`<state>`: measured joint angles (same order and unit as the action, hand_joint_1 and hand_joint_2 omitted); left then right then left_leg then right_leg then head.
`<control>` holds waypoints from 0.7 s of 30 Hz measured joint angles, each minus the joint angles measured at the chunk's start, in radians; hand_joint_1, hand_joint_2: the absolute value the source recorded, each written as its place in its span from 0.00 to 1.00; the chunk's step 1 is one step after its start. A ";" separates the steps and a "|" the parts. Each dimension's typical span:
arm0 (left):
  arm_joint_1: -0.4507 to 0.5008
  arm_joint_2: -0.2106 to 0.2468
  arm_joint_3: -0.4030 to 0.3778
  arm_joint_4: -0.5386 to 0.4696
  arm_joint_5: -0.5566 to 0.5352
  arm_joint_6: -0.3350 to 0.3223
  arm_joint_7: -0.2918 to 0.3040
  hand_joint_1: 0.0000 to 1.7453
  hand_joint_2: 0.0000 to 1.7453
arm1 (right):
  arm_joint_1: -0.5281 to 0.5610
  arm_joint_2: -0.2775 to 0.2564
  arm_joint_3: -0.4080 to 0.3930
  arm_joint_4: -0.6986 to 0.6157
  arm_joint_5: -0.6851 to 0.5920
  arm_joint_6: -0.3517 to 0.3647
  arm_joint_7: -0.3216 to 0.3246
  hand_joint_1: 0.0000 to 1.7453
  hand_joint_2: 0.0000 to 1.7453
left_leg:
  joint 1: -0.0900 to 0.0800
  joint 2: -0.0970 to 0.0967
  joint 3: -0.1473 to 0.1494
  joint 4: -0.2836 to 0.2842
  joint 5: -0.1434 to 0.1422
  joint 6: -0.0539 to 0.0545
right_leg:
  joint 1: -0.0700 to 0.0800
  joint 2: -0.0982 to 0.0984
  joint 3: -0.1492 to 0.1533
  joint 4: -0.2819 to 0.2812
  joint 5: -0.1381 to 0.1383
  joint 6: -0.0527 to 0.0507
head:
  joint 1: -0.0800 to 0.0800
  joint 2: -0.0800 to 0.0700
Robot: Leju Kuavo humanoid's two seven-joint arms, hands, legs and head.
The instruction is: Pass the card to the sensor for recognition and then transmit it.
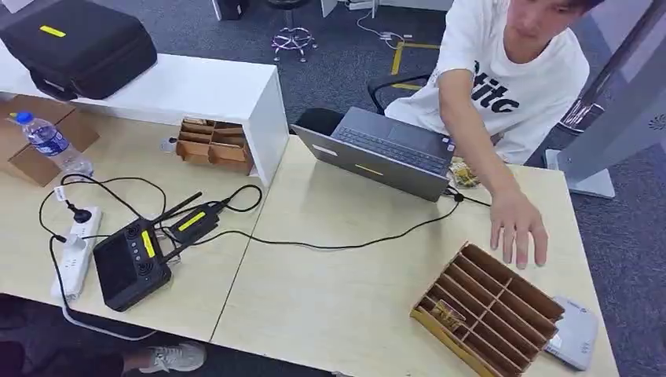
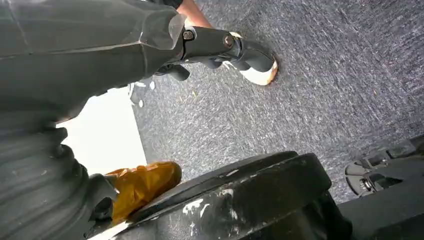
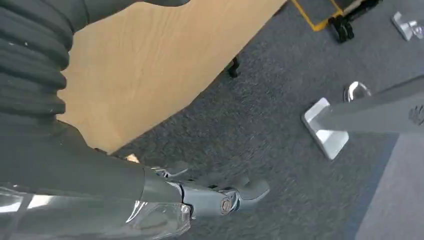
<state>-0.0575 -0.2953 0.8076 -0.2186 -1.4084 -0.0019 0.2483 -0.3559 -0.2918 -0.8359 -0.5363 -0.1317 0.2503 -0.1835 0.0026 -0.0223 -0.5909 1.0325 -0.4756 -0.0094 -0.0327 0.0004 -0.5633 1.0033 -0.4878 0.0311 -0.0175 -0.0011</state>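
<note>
A person's hand (image 1: 518, 228) hovers, spread, over the desk (image 1: 338, 290) just beside the brown cardboard divider tray (image 1: 491, 310). One slot of the tray holds a small yellowish item (image 1: 448, 314) — too small to tell whether it is the card. A grey sensor box (image 1: 576, 334) lies touching the tray's right end. The left hand (image 2: 220, 47) and right hand (image 3: 220, 197) hang over grey carpet — fingers released, holding nothing.

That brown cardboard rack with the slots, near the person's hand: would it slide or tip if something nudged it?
The cardboard rack looks thin-walled and mostly hollow, so it is probably light and would likely slide on the smooth table. It sits low and wide, so tipping seems unlikely. Its thin dividers would probably bend under a hard squeeze.
</note>
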 joint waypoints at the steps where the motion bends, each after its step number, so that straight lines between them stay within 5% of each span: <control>1: 0.000 0.000 0.002 0.000 0.003 0.002 0.000 0.00 1.00 | 0.008 0.000 -0.018 0.009 -0.023 0.008 0.004 0.00 1.00 | 0.000 0.000 0.000 0.000 0.000 0.000 | 0.000 0.000 0.000 0.000 0.000 0.000 | 0.000 0.000; 10: 0.000 -0.007 0.026 0.000 0.028 0.013 -0.006 0.00 1.00 | 0.129 0.000 -0.196 0.101 -0.274 0.181 0.028 0.00 1.00 | 0.000 -0.001 0.000 0.000 0.000 0.000 | 0.000 -0.002 0.001 0.000 -0.001 -0.001 | 0.000 0.000; 21: -0.001 -0.008 0.050 0.000 0.052 0.016 -0.008 0.00 1.00 | 0.238 0.035 -0.289 0.172 -0.333 0.197 0.050 0.00 1.00 | 0.000 0.000 0.001 -0.001 0.000 0.000 | 0.000 -0.001 0.001 0.000 -0.001 -0.001 | -0.001 0.000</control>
<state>-0.0582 -0.3037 0.8572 -0.2186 -1.3569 0.0145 0.2399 -0.1179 -0.2567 -1.1254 -0.3643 -0.4650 0.4475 -0.1335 0.0027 -0.0225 -0.5903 1.0317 -0.4758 -0.0093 -0.0326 -0.0009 -0.5623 1.0033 -0.4892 0.0298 -0.0183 -0.0011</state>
